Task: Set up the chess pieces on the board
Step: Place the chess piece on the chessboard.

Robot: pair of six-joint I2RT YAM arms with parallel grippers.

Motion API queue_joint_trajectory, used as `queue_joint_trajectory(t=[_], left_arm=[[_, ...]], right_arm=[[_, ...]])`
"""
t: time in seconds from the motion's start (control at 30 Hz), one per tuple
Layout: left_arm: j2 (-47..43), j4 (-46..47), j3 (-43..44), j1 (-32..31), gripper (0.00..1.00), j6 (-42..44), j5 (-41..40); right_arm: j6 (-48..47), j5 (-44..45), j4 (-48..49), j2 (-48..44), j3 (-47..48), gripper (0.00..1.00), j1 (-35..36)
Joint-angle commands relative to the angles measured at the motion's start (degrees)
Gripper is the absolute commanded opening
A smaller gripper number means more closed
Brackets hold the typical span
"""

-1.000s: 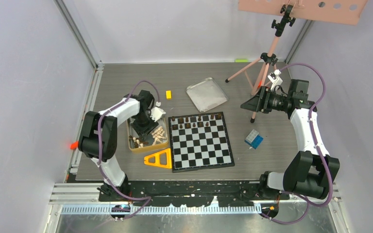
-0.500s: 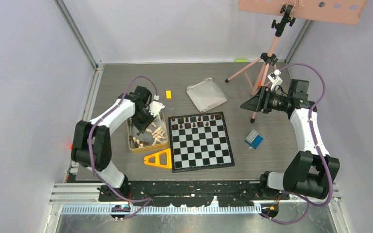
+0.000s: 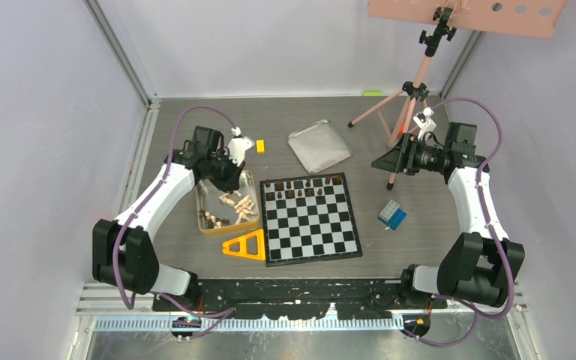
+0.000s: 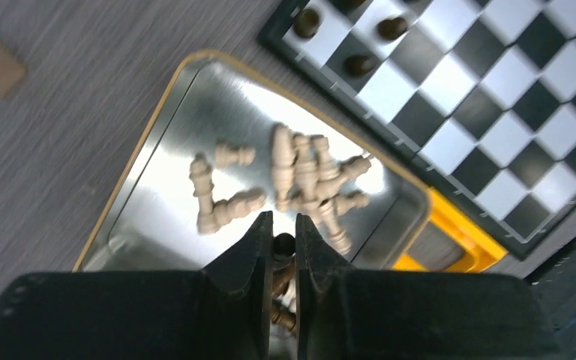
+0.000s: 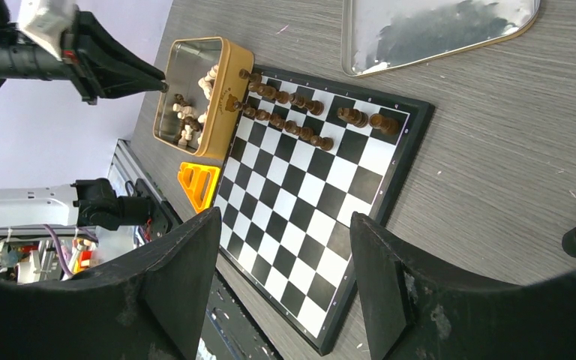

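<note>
Pinching a dark chess piece (image 4: 284,244) in narrowed jaws, the left gripper (image 4: 283,225) is hanging over the gold tin (image 4: 147,142). The board (image 3: 311,225) is lying just to its right, and the right gripper (image 5: 285,247) is waiting wide open, farther off.

Pinched in the left gripper (image 4: 281,221), a dark chessman (image 4: 283,242) shows only its rounded top, so I can't tell its kind. The board (image 4: 495,112) runs out of the left wrist view, its far and right parts cut off.
</note>
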Motion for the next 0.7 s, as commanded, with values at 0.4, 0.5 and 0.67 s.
queue_joint_trajectory(t=[0.4, 0.5, 0.67], left_arm=[[14.69, 40.85, 7.67, -20.04, 0.0, -12.59, 34.09], [20.7, 48.45, 10.19, -21.79, 0.01, -16.37, 35.5], [28.85, 54.97, 15.0, -23.18, 0.02, -21.4, 37.39]], right_arm=[[-4.51, 2.5, -2.82, 2.37, 2.29, 0.69, -0.19], [-4.6, 2.96, -2.93, 2.43, 2.59, 0.69, -0.83], [-4.69, 3.61, -2.98, 2.19, 2.92, 0.69, -2.09]])
